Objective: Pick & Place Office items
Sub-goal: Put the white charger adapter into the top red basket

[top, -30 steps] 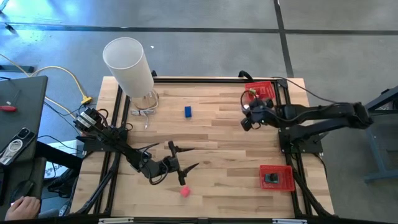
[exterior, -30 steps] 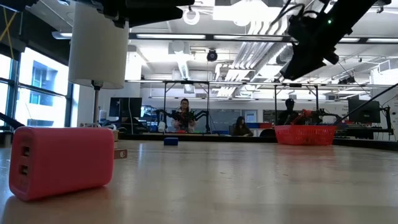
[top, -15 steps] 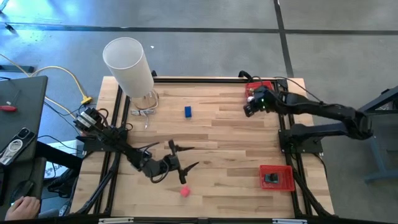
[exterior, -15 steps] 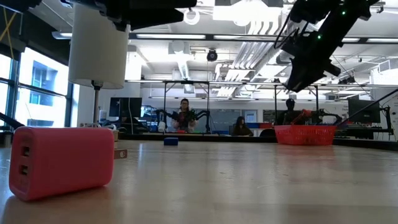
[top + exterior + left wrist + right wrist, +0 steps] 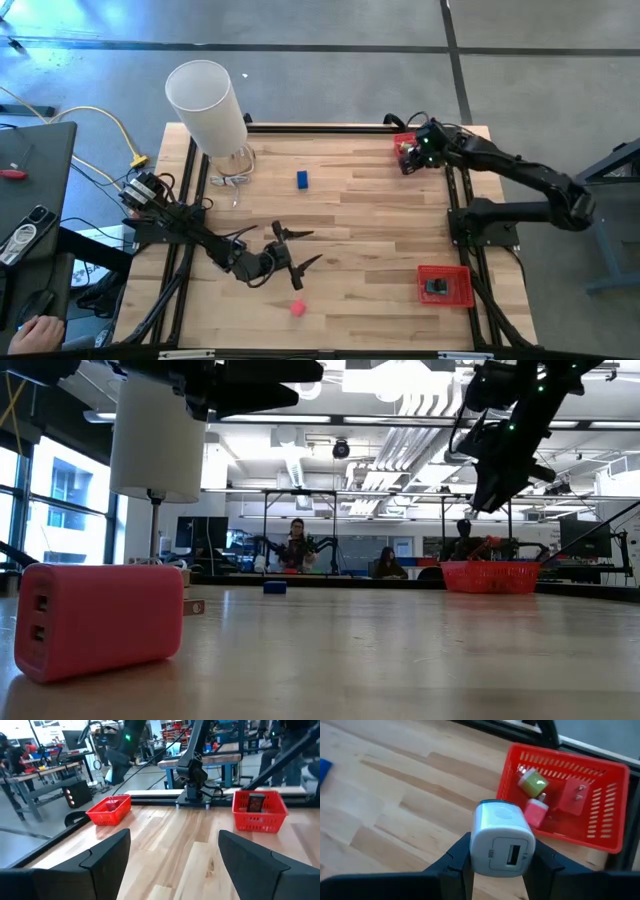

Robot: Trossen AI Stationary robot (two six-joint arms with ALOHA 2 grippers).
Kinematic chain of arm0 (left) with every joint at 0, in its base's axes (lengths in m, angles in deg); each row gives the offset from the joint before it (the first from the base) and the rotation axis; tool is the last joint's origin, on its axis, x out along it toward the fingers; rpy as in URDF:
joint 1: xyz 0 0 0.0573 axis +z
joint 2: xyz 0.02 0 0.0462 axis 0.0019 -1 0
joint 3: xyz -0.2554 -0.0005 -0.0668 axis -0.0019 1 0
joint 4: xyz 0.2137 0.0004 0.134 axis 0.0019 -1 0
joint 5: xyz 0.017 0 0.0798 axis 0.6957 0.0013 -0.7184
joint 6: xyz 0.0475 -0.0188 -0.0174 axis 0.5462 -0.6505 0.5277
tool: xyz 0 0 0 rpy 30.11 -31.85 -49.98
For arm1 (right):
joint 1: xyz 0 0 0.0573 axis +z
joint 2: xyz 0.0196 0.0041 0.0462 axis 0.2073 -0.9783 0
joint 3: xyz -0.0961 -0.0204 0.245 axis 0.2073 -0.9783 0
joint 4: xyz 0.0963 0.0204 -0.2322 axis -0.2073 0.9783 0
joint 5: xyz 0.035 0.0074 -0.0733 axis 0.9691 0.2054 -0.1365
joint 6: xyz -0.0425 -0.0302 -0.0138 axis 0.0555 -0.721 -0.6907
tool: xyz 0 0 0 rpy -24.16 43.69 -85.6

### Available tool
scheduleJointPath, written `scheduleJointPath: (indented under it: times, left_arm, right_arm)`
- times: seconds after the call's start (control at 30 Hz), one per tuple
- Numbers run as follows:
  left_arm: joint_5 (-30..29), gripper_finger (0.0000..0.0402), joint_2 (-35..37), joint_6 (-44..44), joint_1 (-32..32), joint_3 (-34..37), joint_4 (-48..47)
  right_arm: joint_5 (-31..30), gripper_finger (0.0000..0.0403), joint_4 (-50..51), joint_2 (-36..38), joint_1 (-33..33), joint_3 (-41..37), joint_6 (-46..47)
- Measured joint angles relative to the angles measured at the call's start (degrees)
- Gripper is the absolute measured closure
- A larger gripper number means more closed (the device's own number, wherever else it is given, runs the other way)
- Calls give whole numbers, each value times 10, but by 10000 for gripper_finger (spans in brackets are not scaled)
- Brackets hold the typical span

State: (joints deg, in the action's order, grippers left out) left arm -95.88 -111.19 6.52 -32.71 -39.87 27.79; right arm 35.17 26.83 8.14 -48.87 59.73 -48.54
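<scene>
Right gripper (image 5: 496, 865) is in the air at the table's (image 5: 360, 215) far right corner, just beside the red basket (image 5: 600, 827) there, jaws clamped on a white charger block (image 5: 502, 839) with its USB port facing the wrist camera. Inside that basket lie a green charger (image 5: 532, 783), a pink charger (image 5: 536, 811) and a red charger (image 5: 576, 796), close together (whether the green and pink touch I cannot tell).

Left gripper (image 5: 292, 250) is above the table near the front edge, left of centre, jaws apart and holding nothing. A pink block (image 5: 297, 308) lies on the table just in front of it, close to the front edge; in the low view it fills the left foreground (image 5: 100, 618).

A blue block (image 5: 302, 179) lies alone toward the far edge, left of centre. A second red basket (image 5: 445, 286) sits at the front right corner with a dark item (image 5: 436, 287) inside. A tall white cylinder (image 5: 207, 107) stands at the far left corner.
</scene>
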Motion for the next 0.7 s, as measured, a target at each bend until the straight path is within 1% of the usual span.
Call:
scheduleJointPath:
  times: [0.23, 0.37, 0.5, 0.7]
  left_arm:
    - [0, 108, 0, 73, -1, 0, 0]
    - [0, 108, 0, 77, -5, 0, 0]
    - [0, 108, 0, 77, -12, 0, 0]
    - [0, 108, 0, 76, -19, 0, -32]
  right_arm:
    - [4, 291, 23, -75, -22, 56, -15]
    - [6, 291, 39, -134, -42, 86, -22]
    - [6, 291, 40, -186, -56, 100, -30]
    - [-3, 291, 31, -232, -81, 108, -31]
